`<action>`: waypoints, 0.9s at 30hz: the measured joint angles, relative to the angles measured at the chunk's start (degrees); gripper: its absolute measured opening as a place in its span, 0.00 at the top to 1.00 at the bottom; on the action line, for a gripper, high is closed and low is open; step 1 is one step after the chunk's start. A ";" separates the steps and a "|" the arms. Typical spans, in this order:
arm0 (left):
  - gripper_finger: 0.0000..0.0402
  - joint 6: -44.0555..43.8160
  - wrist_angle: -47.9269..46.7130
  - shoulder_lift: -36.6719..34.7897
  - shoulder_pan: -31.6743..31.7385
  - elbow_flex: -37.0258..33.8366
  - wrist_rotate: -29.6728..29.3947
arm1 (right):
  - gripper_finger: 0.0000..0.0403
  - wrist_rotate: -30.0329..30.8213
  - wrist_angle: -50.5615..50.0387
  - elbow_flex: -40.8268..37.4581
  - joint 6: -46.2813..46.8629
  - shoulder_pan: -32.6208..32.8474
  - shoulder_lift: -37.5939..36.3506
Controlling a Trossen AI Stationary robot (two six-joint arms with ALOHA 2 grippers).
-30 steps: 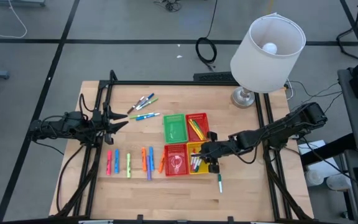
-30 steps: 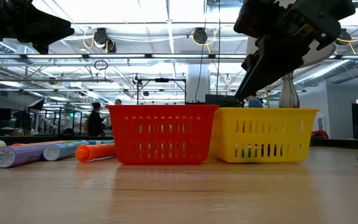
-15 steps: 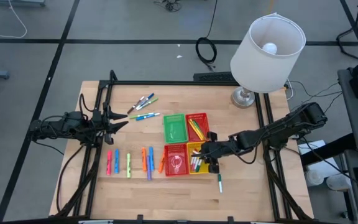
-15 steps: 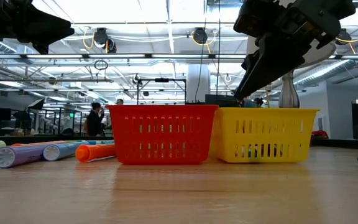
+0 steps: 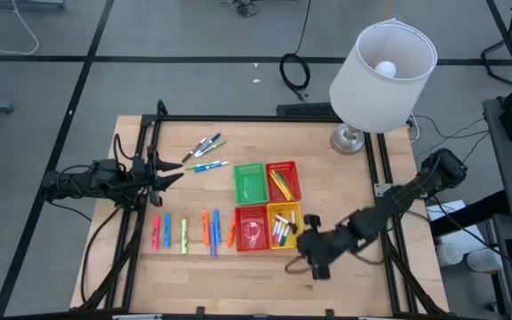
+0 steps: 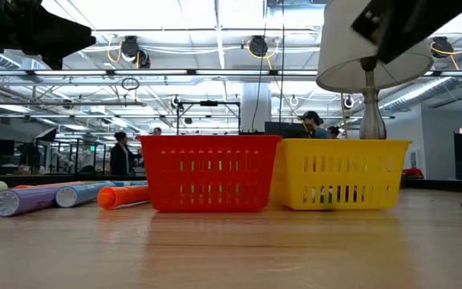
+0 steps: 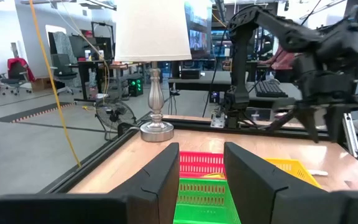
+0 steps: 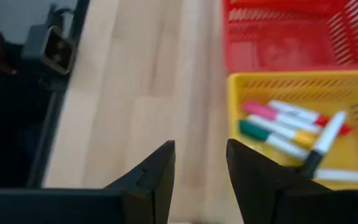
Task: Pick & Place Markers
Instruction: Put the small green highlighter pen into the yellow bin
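Two grippers open — right gripper [image 5: 302, 260] near table [image 5: 363, 276] front edge.

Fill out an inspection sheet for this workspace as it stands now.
Surface: wooden table, inside a black frame.
Job's things: markers in a row on the left half; several more near the far edge; several in the yellow basket and the far red basket.
Clutter: green basket, near red basket, table lamp.
Grippers: left tool hangs open over the table's left side, empty; right tool open and empty, near the front edge by the yellow basket.
Cables: coiled cable on the floor behind the table.
Surroundings: people in the room behind.
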 joint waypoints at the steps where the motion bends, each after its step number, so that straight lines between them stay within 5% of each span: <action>1: 0.67 0.00 0.01 -0.01 -0.01 0.00 -0.01 | 0.67 0.02 -2.02 1.57 1.33 1.25 1.01; 5: 0.67 0.00 0.04 -0.02 0.01 0.00 -0.02 | 0.67 -0.39 -8.23 6.75 7.10 3.91 7.27; 14: 0.67 0.00 0.04 0.00 -0.01 0.00 0.00 | 0.67 -16.43 -21.22 9.26 28.22 2.85 17.59; 20: 0.67 -0.01 0.02 -0.01 0.00 0.01 -0.02 | 0.67 -17.80 -24.73 8.00 41.60 0.13 18.18; 27: 0.67 0.00 0.02 -0.02 0.00 0.01 -0.01 | 0.67 -17.90 -24.10 7.64 45.75 -1.12 17.89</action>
